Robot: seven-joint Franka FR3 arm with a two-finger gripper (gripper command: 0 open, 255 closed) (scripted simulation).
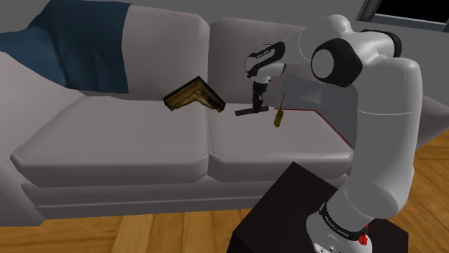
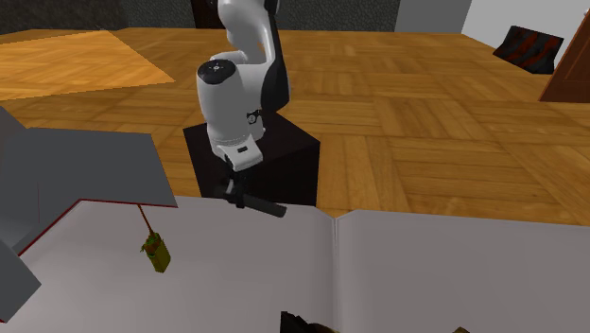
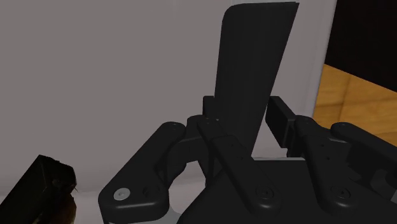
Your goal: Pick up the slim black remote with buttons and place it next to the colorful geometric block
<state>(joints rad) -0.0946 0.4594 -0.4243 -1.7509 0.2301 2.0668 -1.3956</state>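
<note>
A slim black remote [image 1: 245,111] sticks out sideways from my gripper [image 1: 257,103], just above the grey sofa seat [image 1: 144,136]. In the wrist view the remote [image 3: 254,63] runs away from the gripper [image 3: 245,116], clasped between the fingers [image 3: 280,118]. The second exterior view has the remote [image 2: 263,203] over the seat's front edge, under the gripper [image 2: 234,187]. The geometric block [image 1: 193,95], an angular brown and gold piece, lies on the seat toward the shoulder view's left of the remote. Its dark corner [image 3: 51,191] appears beside the hand.
A small olive object with a thin stick [image 1: 277,117] pointing up from it rests near the gripper, on the seat [image 2: 156,252]. A blue blanket [image 1: 79,43] drapes the sofa back. The black stand [image 1: 288,215] is at the sofa's front, on wooden floor [image 2: 425,113].
</note>
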